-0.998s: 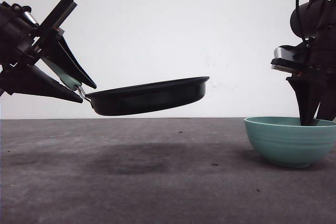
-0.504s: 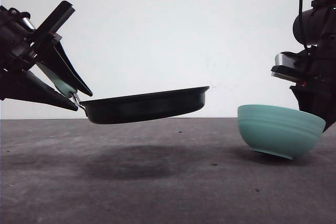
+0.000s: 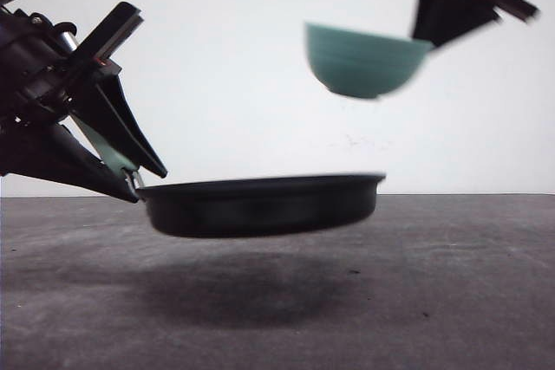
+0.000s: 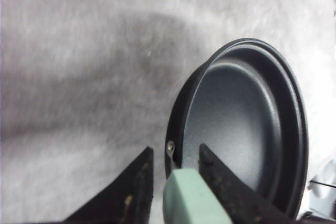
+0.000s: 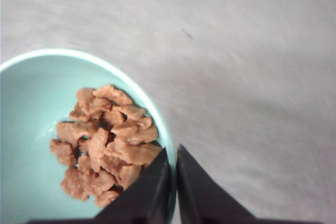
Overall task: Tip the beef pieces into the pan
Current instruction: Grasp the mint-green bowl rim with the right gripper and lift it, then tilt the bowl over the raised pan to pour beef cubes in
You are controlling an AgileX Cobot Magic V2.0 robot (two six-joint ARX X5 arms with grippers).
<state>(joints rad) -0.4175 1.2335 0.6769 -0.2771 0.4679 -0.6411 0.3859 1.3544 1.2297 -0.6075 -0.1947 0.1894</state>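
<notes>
The black pan (image 3: 260, 206) hangs level a little above the table, and its inside (image 4: 247, 124) holds nothing. My left gripper (image 3: 146, 181) (image 4: 176, 150) is shut on its mint-green handle (image 4: 189, 200). High on the right hangs a teal bowl (image 3: 357, 61), roughly upright, over the pan's right part. My right gripper (image 3: 427, 34) (image 5: 172, 151) is shut on the bowl's rim (image 5: 157, 116), one finger inside and one outside. The beef pieces (image 5: 105, 145), reddish-brown chips, lie heaped in the bowl beside the inner finger.
A dark grey table (image 3: 451, 301) runs under both arms, with the pan's shadow (image 3: 243, 288) on it. A white wall stands behind.
The right gripper has lifted the bowl off the table, up and to the left, to above the pan. The pan has shifted right and slightly lower.
</notes>
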